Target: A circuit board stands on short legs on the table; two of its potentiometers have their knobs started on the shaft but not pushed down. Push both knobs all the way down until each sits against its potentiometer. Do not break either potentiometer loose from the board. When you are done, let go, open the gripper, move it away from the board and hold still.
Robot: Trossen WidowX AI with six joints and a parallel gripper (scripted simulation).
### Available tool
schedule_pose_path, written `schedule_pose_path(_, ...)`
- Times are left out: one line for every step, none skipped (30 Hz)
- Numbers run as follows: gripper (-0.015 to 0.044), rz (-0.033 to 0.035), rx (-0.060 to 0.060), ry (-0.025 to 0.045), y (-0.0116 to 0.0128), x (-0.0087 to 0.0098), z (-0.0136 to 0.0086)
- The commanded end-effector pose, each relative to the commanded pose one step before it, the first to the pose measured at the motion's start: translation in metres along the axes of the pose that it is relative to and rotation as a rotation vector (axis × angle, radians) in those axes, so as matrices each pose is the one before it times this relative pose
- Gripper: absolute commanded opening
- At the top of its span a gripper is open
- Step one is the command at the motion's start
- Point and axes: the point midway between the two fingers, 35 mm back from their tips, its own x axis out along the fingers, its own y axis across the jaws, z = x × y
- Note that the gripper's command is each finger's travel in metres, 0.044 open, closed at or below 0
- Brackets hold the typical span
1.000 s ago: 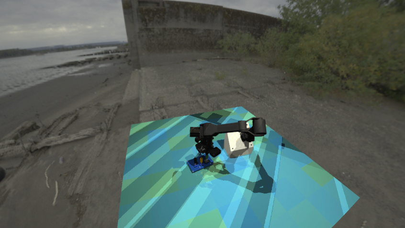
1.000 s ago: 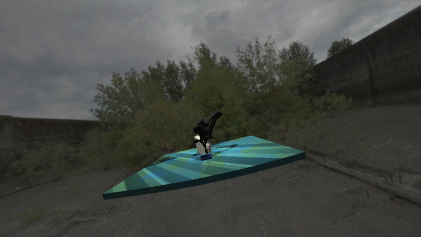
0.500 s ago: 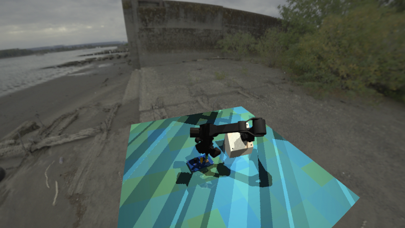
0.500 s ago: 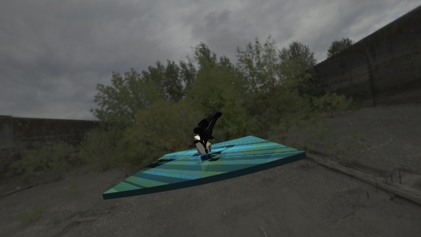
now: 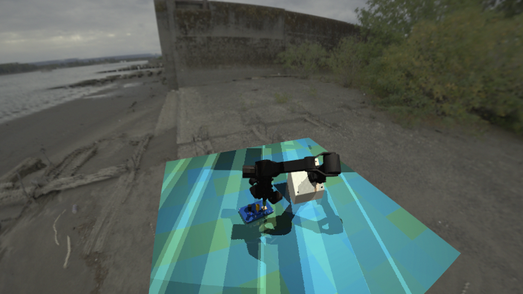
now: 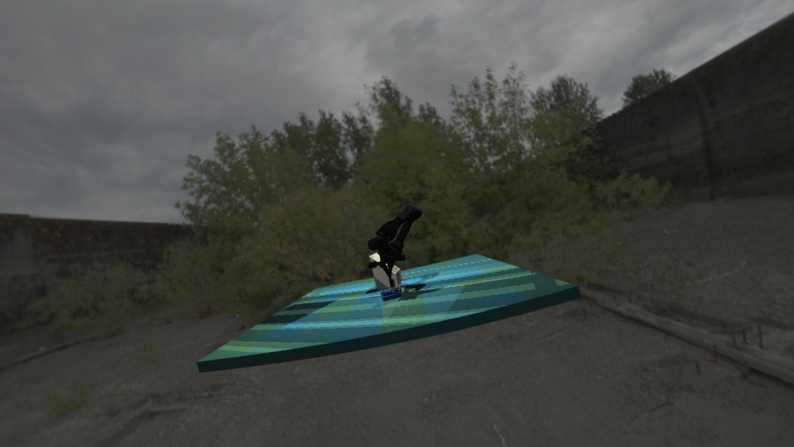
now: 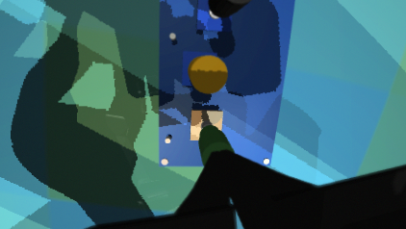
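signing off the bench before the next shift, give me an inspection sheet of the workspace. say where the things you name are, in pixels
surface: table (image 5: 204, 252) (image 6: 332, 328) patterned in blue and green stripes
job's things: blue rectangular circuit board (image 5: 250, 218) (image 7: 262, 111) carrying a black knob (image 5: 250, 207) (image 7: 228, 6), a round mustard-yellow knob (image 5: 257, 207) (image 7: 208, 74) and a dark green knob (image 7: 212, 139); seating depth cannot be told
clutter: nothing seen
grippers: black gripper (image 7: 219, 159), fingers shut at the green knob, nothing held between them
cables: nothing seen
surroundings: grey concrete wall (image 5: 226, 47), green bushes (image 5: 438, 65) (image 6: 332, 206), bare ground
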Motion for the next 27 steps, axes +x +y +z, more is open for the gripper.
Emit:
schedule_pose_path(0.0,0.00364,0.0027,-0.00237,0.00054,0.00109,0.00044)
schedule_pose_path(0.0,0.00003,0.0,-0.00001,0.00001,0.00066,0.0)
schedule_pose_path(0.0,0.00004,0.0,-0.00002,0.00001,0.00085,0.0)
schedule_pose_path(0.0,0.00004,0.0,-0.00002,0.00001,0.00071,0.0)
schedule_pose_path(0.0,0.00001,0.0,-0.00001,0.0,0.00025,0.0)
schedule_pose_path(0.0,0.0,0.0,0.0,0.0,0.0,0.0)
schedule_pose_path(0.0,0.0,0.0,0.0,0.0,0.0,0.0)
schedule_pose_path(0.0,0.0,0.0,0.0,0.0,0.0,0.0)
schedule_pose_path(0.0,0.0,0.0,0.0,0.0,0.0,0.0)
schedule_pose_path(0.0,0.0,0.0,0.0,0.0,0.0,0.0)
schedule_pose_path(0.0,0.0,0.0,0.0,0.0,0.0,0.0)
schedule_pose_path(0.0,0.0,0.0,0.0,0.0,0.0,0.0)
schedule_pose_path(0.0,0.0,0.0,0.0,0.0,0.0,0.0)
schedule_pose_path(0.0,0.00001,0.0,0.0,0.0,0.0002,0.0)
schedule_pose_path(0.0,0.00001,0.0,-0.00001,0.0,0.00043,0.0)
schedule_pose_path(0.0,0.00002,0.0,-0.00001,0.0,0.00052,0.0)
schedule_pose_path(0.0,0.00002,0.0,-0.00001,0.00001,0.00067,0.0)
schedule_pose_path(0.0,0.00003,0.0,-0.00002,0.00001,0.00086,0.0)
schedule_pose_path(0.0,0.00003,0.0,-0.00002,0.00001,0.00072,0.0)
schedule_pose_path(0.0,0.00001,0.0,-0.00001,0.0,0.00025,0.0)
schedule_pose_path(0.0,0.0,0.0,0.0,0.0,0.0,0.0)
schedule_pose_path(0.0,0.0,0.0,0.0,0.0,0.0,0.0)
schedule_pose_path(0.0,0.0,0.0,0.0,0.0,0.0,0.0)
schedule_pose_path(0.0,0.0,0.0,0.0,0.0,0.0,0.0)
schedule_pose_path(0.0,0.0,0.0,0.0,0.0,0.0,0.0)
schedule_pose_path(0.0,0.0,0.0,0.0,0.0,0.0,0.0)
schedule_pose_path(0.0,0.0,0.0,0.0,0.0,0.0,0.0)
